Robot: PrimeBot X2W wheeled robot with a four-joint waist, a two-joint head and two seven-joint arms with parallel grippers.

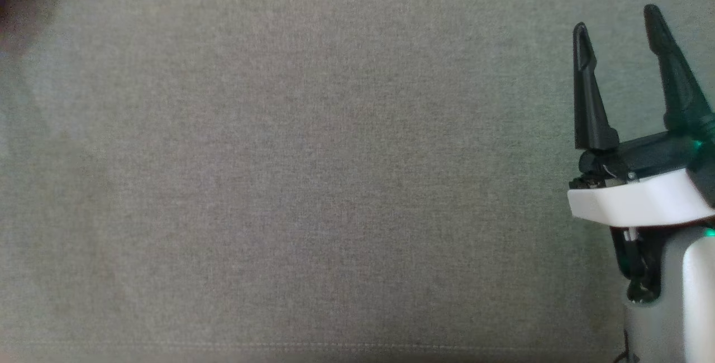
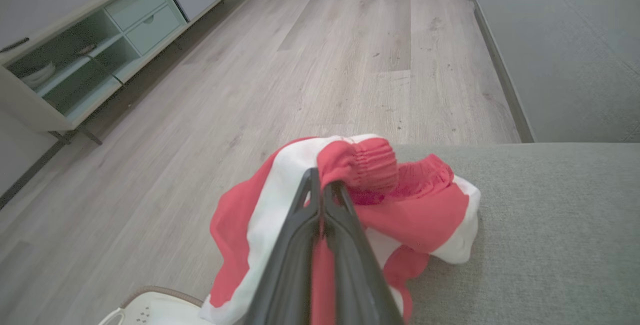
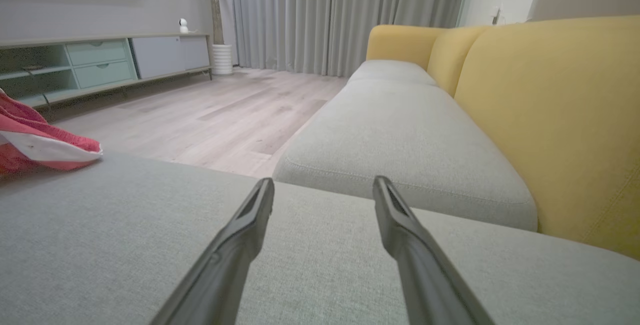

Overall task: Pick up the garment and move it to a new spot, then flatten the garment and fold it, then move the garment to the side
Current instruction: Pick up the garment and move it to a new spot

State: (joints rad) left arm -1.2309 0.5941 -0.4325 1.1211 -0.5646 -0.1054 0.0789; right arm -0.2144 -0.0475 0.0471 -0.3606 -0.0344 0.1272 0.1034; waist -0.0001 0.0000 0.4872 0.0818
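The left tool [image 2: 324, 185] is clamped shut on the garment [image 2: 425, 215], pinched at what looks like the elastic waistband. The red-and-white bundle is bunched around and just past the fingertips, partly on the grey sofa cushion [image 2: 550, 245] and partly spilled over its edge toward the floor [image 2: 325, 65]. A straight lift is probably wanted first, so the hanging part isn't snagged on that edge. Loads of bare cushion can be found off to the tool's right. The right tool [image 1: 615, 19] is held wide open above the cushion, nothing gripped, well apart from the garment.
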